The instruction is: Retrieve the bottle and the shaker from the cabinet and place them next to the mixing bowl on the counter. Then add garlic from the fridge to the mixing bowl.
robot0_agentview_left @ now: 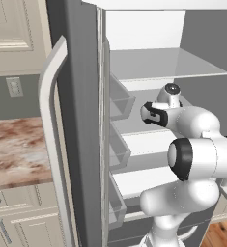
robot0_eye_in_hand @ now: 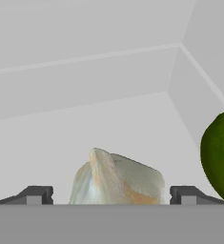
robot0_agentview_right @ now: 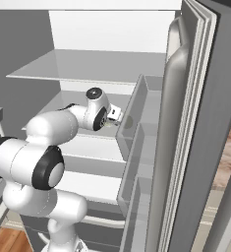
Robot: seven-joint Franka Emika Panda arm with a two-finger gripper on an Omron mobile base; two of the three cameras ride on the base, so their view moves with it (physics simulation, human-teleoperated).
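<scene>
The fridge (robot0_agentview_left: 81,120) stands open, its grey door swung left with clear bins on the inside. My arm reaches into the white interior over a middle shelf (robot0_agentview_right: 95,147). In the hand view the garlic (robot0_eye_in_hand: 116,178), a whitish lumpy bulb, lies on the shelf floor directly between my fingertips (robot0_eye_in_hand: 35,195). My gripper (robot0_eye_in_hand: 111,196) is open, with a gap on each side of the bulb. The hand also appears from the sides (robot0_agentview_left: 153,115) (robot0_agentview_right: 116,114). The bottle, the shaker and the mixing bowl are out of view.
A dark green rounded item (robot0_eye_in_hand: 220,155) sits on the same shelf just right of the garlic, near the fridge's side wall. The marbled counter (robot0_agentview_left: 13,149) and a cream cabinet (robot0_agentview_left: 8,29) lie left of the fridge door. Door bins (robot0_agentview_right: 136,128) flank the arm.
</scene>
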